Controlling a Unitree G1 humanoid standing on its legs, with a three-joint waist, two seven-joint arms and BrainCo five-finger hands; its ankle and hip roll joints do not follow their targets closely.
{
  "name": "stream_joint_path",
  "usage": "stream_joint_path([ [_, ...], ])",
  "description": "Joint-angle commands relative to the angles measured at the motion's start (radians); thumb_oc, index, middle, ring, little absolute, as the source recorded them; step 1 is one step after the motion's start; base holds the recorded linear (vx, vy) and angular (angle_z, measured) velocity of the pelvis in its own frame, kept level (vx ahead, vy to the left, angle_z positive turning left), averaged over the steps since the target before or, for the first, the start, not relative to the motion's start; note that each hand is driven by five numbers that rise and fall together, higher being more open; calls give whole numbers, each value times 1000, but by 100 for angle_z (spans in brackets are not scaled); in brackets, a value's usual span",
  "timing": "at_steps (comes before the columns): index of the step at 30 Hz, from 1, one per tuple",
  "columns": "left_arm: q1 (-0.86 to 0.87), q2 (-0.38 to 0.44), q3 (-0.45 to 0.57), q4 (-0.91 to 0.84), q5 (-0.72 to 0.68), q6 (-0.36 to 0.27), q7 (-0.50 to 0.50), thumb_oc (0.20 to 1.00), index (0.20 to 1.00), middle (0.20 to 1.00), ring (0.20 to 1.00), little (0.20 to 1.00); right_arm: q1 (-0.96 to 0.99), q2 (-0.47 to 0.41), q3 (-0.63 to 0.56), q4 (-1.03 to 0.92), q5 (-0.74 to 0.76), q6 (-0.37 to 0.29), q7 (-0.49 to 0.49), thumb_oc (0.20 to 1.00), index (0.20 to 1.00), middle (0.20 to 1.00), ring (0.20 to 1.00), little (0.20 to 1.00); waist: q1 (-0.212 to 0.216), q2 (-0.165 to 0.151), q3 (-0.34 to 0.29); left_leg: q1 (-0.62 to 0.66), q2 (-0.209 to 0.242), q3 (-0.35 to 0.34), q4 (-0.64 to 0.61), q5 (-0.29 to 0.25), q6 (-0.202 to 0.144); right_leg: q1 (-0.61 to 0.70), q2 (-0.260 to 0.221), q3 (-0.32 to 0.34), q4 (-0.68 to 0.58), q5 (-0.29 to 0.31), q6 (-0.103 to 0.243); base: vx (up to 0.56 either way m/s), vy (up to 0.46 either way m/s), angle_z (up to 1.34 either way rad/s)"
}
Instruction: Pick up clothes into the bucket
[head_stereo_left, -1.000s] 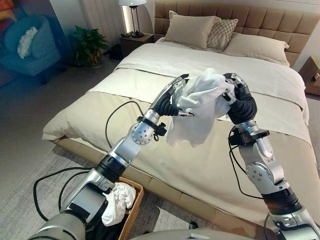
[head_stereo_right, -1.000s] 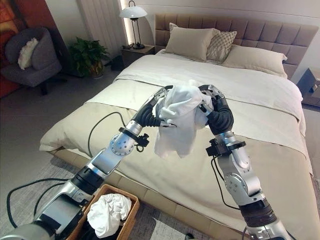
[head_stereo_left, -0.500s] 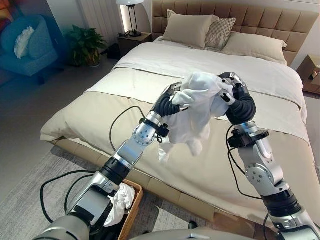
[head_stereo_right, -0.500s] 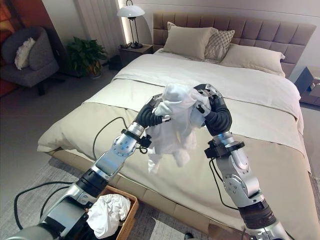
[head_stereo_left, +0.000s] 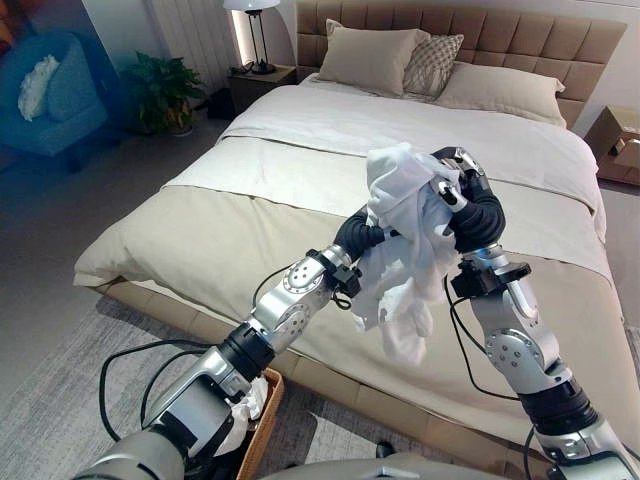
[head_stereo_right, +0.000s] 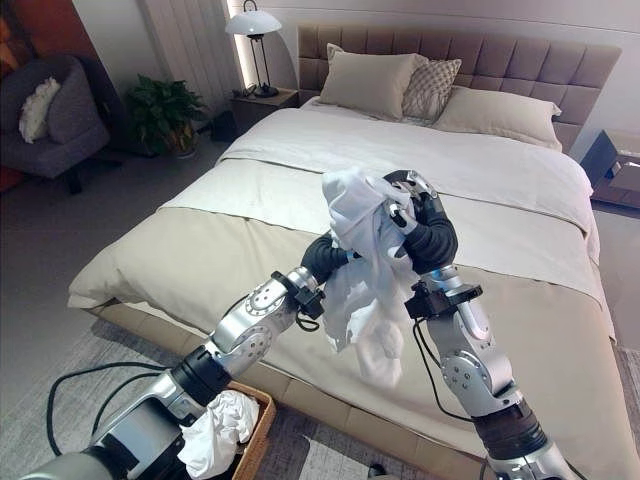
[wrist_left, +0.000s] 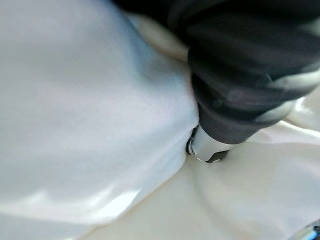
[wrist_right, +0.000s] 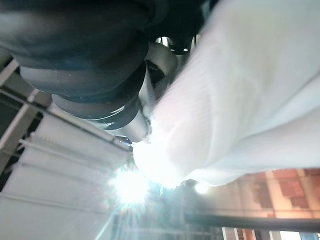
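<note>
Left eye view: a crumpled white cotton garment (head_stereo_left: 402, 240) hangs in the air above the beige-covered upholstered bed (head_stereo_left: 230, 235), touching nothing below it, held up between the two hands. The right hand (head_stereo_left: 462, 200) is at the top of the bundle, its fingers curled into the cloth, which takes the weight and lets the loose end dangle clear of the bedding. The left hand (head_stereo_left: 357, 236) is pushed in under the folds from the side, apparently to gather the slack for carrying. Its fingers are buried in the fabric, so whether they grip or lie straight cannot be determined; its own wrist view gives cloth and dark cover alone. The brown woven wicker basket (head_stereo_left: 260, 432) on the floor, well below, already holds white clothing (head_stereo_right: 212, 438). Its far side is cut off by the left arm.
</note>
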Motion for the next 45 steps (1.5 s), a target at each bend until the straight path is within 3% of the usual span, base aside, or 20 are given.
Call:
stream_joint_path([
  [1, -46, -28, -11, -55, -78, -37, -46, 200, 200, 200, 200, 200, -26, 14, 11, -89, 34, -22, 36, 200, 200, 200, 200, 200, 10, -38, -27, -16, -18, -52, 103, -135, 25, -35, -24, -11, 113, -51, 24, 0, 0, 0],
  [7, -8, -19, 33, -61, -108, -54, -31, 200, 200, 200, 200, 200, -13, 23, -4, -73, 25, -25, 26, 200, 200, 200, 200, 200, 15, -42, -31, -13, -18, -55, 100, -134, 25, -29, -24, -17, 111, -52, 23, 0, 0, 0],
  [8, 10, -4, 60, -69, -102, -65, -24, 200, 200, 200, 200, 200, 2, 24, -16, -66, 14, -26, 17, 620, 620, 620, 620, 620, 18, -43, -31, -13, -18, -56, 100, -134, 25, -28, -25, -19, 112, -53, 23, 0, 0, 0],
  [9, 11, -3, 60, -70, -101, -65, -24, 200, 200, 200, 200, 200, 2, 24, -16, -66, 14, -26, 16, 784, 784, 784, 784, 784, 17, -43, -31, -13, -18, -56, 101, -134, 25, -28, -25, -19, 112, -53, 23, 0, 0, 0],
  [10, 27, 10, 81, -78, -98, -70, -17, 200, 200, 200, 200, 200, 15, 27, -25, -63, 9, -22, 14, 1000, 1000, 1000, 1000, 1000, 21, -43, -32, -12, -18, -58, 101, -134, 24, -28, -26, -21, 113, -53, 22, 0, 0, 0],
  [28, 134, 102, 379, -226, -83, -167, 77, 200, 200, 200, 200, 200, 107, 70, -106, 7, -25, -4, -10, 1000, 1000, 1000, 1000, 1000, 50, -43, -30, -10, -19, -71, 103, -138, 24, -16, -27, -36, 116, -61, 16, 0, -1, 2],
  [31, 151, 140, 453, -268, -25, -198, 112, 200, 200, 200, 200, 200, 136, 76, -126, 34, -40, 3, -12, 1000, 1000, 1000, 1000, 1000, 53, -40, -30, -9, -19, -71, 104, -138, 22, -13, -27, -39, 117, -65, 15, 0, 0, 0],
  [34, 178, 234, 543, -307, 172, -226, 157, 200, 200, 200, 200, 200, 178, 75, -161, 83, -120, 7, -28, 1000, 1000, 1000, 1000, 1000, 58, -36, -27, -9, -20, -72, 105, -139, 20, -11, -28, -43, 119, -68, 13, 3, 3, 1],
  [35, 210, 333, 613, -317, 357, -243, 184, 200, 200, 200, 200, 200, 218, 77, -185, 146, -194, 8, -27, 1000, 1000, 1000, 1000, 1000, 64, -33, -25, -9, -19, -74, 108, -139, 17, -10, -27, -47, 122, -71, 11, 0, 0, 0],
  [36, 213, 334, 613, -318, 360, -243, 186, 200, 200, 200, 200, 200, 217, 79, -183, 147, -196, 7, -27, 1000, 1000, 1000, 1000, 1000, 62, -34, -25, -9, -19, -74, 108, -140, 17, -9, -27, -47, 122, -72, 11, 8, 4, 3],
  [39, 312, 472, 757, -322, 606, -287, 259, 200, 200, 200, 200, 200, 301, 97, -208, 318, -343, 8, -44, 1000, 1000, 1000, 1000, 1000, 73, -28, -17, -12, -20, -79, 114, -142, 14, -7, -28, -57, 129, -78, 11, 2, 4, 10],
  [41, 359, 489, 803, -331, 646, -293, 275, 200, 200, 200, 200, 200, 331, 109, -204, 360, -367, 9, -41, 1000, 1000, 1000, 1000, 1000, 73, -29, -17, -13, -21, -81, 116, -144, 13, -7, -29, -60, 130, -80, 11, 5, 2, 8],
  [43, 465, 486, 903, -315, 724, -321, 336, 200, 200, 200, 200, 200, 370, 139, -198, 544, -441, 14, -67, 1000, 1000, 1000, 1000, 1000, 82, -30, -5, -21, -23, -84, 122, -146, 10, -13, -31, -64, 136, -82, 9, -16, 5, 12],
  [45, 493, 485, 919, -300, 738, -331, 347, 200, 200, 200, 200, 200, 373, 140, -195, 593, -455, 9, -74, 1000, 1000, 1000, 1000, 1000, 81, -29, -2, -26, -23, -85, 126, -147, 10, -17, -31, -65, 139, -83, 9, -9, 3, 4],
])
